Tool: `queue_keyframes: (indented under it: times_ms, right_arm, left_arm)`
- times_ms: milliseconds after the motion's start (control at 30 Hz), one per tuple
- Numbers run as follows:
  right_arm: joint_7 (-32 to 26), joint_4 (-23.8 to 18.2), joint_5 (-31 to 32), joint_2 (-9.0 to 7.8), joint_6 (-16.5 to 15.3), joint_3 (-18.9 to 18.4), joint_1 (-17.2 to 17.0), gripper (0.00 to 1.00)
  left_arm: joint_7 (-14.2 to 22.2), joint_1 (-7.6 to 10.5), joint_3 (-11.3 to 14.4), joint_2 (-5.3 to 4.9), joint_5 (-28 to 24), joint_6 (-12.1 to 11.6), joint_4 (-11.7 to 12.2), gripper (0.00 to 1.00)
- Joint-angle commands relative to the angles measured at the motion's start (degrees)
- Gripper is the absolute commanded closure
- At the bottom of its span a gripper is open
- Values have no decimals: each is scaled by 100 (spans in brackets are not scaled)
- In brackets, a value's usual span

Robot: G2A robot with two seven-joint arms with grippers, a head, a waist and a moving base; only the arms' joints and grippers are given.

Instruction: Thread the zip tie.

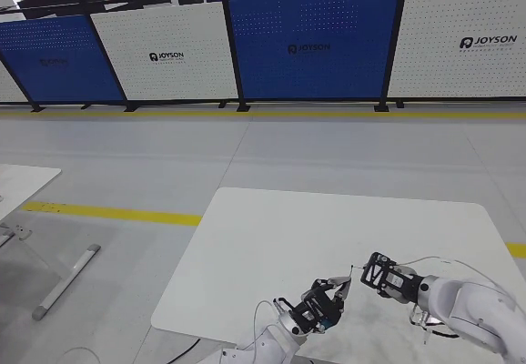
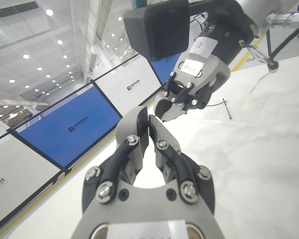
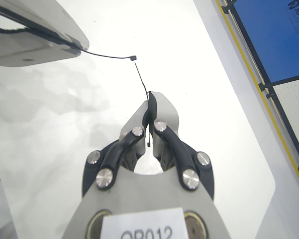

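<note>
- A large industrial test hall: a smooth pale grey floor [image 1: 336, 146] crossed by painted yellow lines [image 1: 108, 212].
- Blue perforated partition panels [image 1: 313, 45] and white perforated partition panels [image 1: 167, 50], set in black frames, fence off the area.
- A high white ceiling [image 2: 20, 40] carries rows of round recessed lights [image 2: 49, 12].
- A white rounded-corner work table [image 1: 336, 227] stands on open floor, with a second white table [image 1: 8, 187] well apart from it.

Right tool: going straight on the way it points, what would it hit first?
Probably the zip tie head, held out by the left tool, ahead of the right tool; depth is unclear.
</note>
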State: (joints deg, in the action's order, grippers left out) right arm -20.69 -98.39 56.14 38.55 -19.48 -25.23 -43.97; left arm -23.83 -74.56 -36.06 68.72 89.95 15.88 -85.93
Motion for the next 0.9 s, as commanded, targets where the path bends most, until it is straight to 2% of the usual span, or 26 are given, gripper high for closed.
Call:
queue_keyframes:
  times_ms: [0,867]
  right_arm:
    - [24,7,-3,-7,0,26,23,100]
    - [137,17,5,-42,0,65,63,100]
  left_arm:
    - [0,0,0,0,0,0,0,100]
    - [0,0,0,0,0,0,0,100]
